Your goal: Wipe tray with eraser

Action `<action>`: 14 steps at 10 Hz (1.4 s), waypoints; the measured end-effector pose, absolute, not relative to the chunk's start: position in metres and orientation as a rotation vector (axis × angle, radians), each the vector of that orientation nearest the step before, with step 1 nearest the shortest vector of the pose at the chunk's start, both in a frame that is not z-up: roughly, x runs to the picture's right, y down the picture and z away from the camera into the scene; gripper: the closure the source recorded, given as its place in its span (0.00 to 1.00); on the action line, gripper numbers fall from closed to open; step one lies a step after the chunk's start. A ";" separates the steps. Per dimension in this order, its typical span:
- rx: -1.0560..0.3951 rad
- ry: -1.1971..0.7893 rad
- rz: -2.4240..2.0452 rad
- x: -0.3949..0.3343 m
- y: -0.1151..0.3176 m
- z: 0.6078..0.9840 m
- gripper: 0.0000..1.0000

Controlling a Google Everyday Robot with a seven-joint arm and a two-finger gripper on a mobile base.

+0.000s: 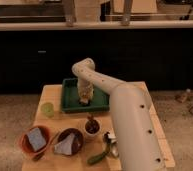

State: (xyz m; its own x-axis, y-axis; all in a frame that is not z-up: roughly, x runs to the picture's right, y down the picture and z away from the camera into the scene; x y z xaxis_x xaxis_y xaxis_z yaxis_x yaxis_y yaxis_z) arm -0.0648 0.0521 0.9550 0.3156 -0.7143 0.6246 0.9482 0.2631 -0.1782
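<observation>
A dark green tray [70, 102] sits at the far middle of the wooden table. My arm reaches from the lower right up and over it, and my gripper [84, 100] points straight down into the tray, near its middle. A small dark object, probably the eraser [84, 102], is at the gripper's tip against the tray floor.
A green cup [48, 109] stands left of the tray. An orange bowl [34, 140] with a blue-grey sponge and a dark bowl [69, 141] with a cloth sit at the front left. A small cup [92, 127], a green vegetable [96, 158] and cutlery lie by my arm.
</observation>
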 end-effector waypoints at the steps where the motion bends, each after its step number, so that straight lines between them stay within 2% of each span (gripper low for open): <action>1: -0.586 -0.488 -1.197 -0.068 0.058 0.951 0.95; 7: -0.591 -0.454 -1.167 -0.036 0.053 0.941 0.95; 10: -0.596 -0.416 -1.130 -0.019 0.043 0.946 0.95; 14: -0.582 -0.376 -1.122 -0.032 0.028 0.962 0.95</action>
